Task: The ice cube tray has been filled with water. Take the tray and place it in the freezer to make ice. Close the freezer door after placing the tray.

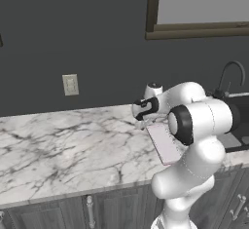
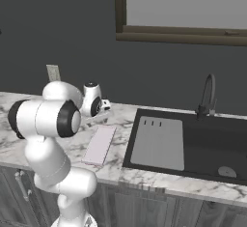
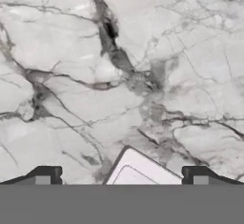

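The ice cube tray lies flat on the marble counter, pale pinkish-white, its long side running from the wall toward the counter's front edge. It sits just left of the sink. My gripper hangs over the tray's far end, pointing down at the counter. In the hand view the fingertips stand wide apart, the gripper open, with one corner of the tray rising between them from below. Nothing is held. The freezer and its door are out of view.
A dark sink with a grey mat and a dark faucet lies right of the tray. An outlet is on the dark wall. Bare marble stretches left, with cabinet doors under the front edge.
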Available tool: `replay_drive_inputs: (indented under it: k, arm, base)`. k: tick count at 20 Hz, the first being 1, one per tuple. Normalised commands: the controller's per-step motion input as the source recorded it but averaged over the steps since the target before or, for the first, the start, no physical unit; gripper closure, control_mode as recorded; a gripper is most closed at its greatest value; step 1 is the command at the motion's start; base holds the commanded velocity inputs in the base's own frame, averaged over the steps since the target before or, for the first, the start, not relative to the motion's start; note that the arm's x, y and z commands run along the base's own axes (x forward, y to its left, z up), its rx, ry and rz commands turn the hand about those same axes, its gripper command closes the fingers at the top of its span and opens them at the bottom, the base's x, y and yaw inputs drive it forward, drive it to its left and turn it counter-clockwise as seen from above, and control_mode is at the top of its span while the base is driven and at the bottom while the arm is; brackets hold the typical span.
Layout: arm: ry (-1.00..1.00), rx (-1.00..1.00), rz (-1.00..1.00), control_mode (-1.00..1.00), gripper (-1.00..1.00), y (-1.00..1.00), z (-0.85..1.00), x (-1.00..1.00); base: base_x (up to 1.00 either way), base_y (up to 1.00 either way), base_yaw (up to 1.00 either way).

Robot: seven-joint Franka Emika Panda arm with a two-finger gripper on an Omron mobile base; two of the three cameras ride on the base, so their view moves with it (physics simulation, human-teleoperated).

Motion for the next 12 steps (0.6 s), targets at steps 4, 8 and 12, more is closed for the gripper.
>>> replay_drive_inputs:
  k: [4,8,12]
  arm:
    - [-0.09,-0.01,0.13,-1.00,-1.00,0.00,-0.44,0.27]
    - [-0.02,0.00,0.10,-1.00,-1.00,0.00,-0.27,0.44]
    - [0.00,0.00,0.08,-1.00,-1.00,0.04,-0.22,0.46]
  base:
    - [0.00,0.00,0.00]
    - [0.00,0.00,0.00]
    - [0.00,0.00,0.00]
